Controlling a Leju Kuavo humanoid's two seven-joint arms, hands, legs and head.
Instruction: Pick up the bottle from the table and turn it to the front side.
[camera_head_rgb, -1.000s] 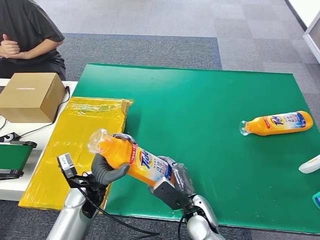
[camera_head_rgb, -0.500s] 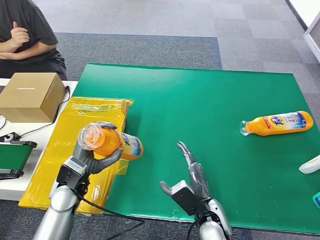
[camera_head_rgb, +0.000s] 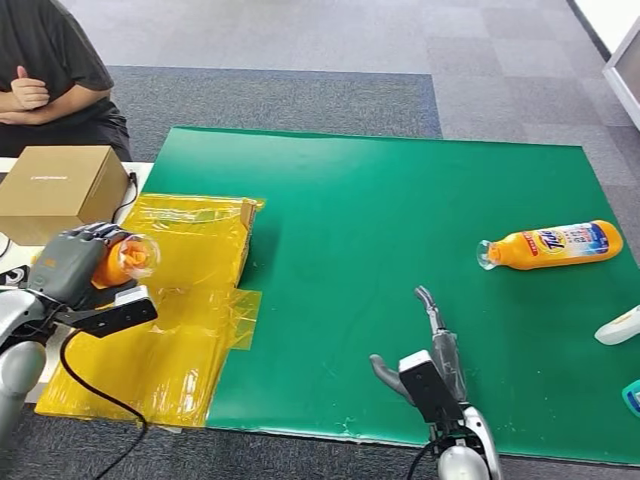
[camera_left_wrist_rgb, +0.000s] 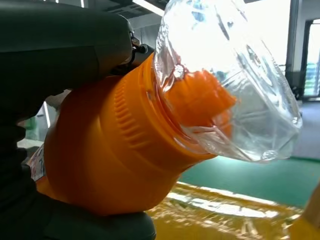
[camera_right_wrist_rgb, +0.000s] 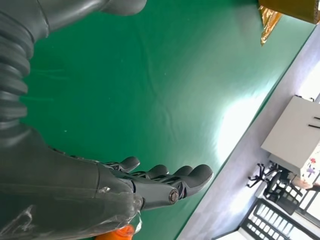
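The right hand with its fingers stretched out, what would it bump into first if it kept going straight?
Probably nothing soon: the right hand points over bare green mat; the lying orange bottle is off to its side.

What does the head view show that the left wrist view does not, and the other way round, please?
The head view alone shows the right hand open and empty over the green mat, a second orange bottle lying on its side at the mat's far right, the cardboard box and a seated person. The left wrist view alone shows, close up, the ribbed orange neck under the clear cap. Both show the left hand gripping the held bottle, and the yellow plastic sheet below it.
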